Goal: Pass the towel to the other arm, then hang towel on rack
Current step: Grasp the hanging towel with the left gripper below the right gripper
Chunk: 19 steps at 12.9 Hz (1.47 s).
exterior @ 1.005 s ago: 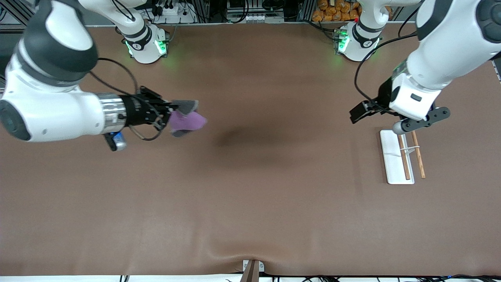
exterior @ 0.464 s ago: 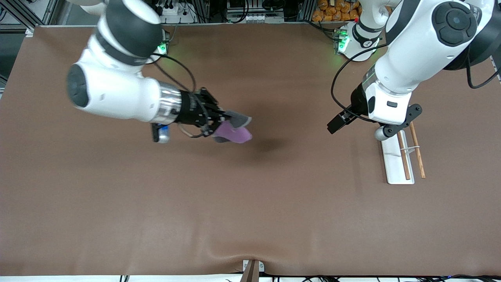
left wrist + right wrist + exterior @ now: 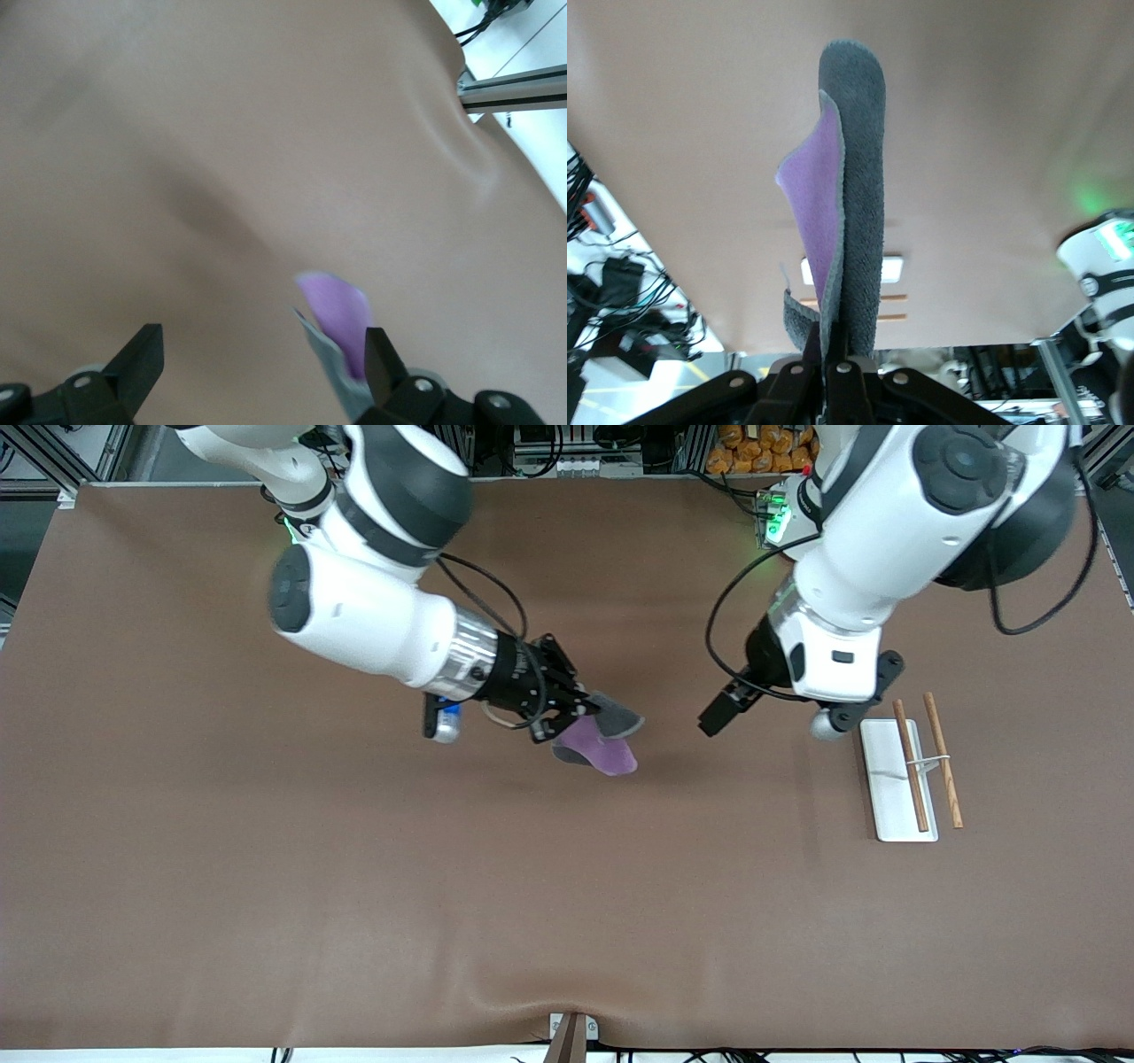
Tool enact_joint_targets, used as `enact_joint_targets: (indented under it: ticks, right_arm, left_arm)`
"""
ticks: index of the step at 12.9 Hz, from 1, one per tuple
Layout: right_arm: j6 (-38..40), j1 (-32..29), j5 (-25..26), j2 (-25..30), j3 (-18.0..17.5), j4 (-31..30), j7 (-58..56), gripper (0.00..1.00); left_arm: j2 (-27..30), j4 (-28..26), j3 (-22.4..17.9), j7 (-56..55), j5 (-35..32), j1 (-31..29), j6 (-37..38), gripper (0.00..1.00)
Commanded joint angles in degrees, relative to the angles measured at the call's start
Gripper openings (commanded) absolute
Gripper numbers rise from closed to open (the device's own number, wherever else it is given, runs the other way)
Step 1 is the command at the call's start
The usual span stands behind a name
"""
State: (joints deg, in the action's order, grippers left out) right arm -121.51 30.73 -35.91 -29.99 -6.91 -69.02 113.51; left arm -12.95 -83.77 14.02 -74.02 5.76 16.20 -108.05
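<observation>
The right wrist view shows the right gripper [image 3: 833, 359] pinching the towel [image 3: 602, 742] edge-on over mid-table; the front view shows the left gripper [image 3: 261, 354], jaws spread, nearby. The rack [image 3: 897, 784] stands at the left arm's end.

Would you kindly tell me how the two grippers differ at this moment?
The right gripper is shut on the towel; the left gripper is open and holds nothing. The right gripper is over the middle of the table; the left gripper is over the table nearer the rack. Both are black, two-fingered, in the air, and point toward each other.
</observation>
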Motion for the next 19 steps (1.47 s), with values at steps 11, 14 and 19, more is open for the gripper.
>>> enact_joint_targets:
  ticks: [11,14,19]
  right_arm:
    - [-8.4,3.3,-1.2,-1.7,0.8,0.0,6.6,0.0]
    - [-8.5,3.3,-1.2,-1.8,0.8,0.0,6.6,0.0]
    - [-8.4,3.3,-1.2,-1.8,0.8,0.0,6.7,0.0]
  left_arm:
    - [-4.8,1.6,-0.3,-14.6,0.7,2.3,-8.4,0.78]
    - [-6.1,1.6,-0.4,-16.0,0.4,3.0,-10.2,0.72]
    - [-6.0,1.6,-0.4,-15.8,0.4,3.0,-10.4,0.38]
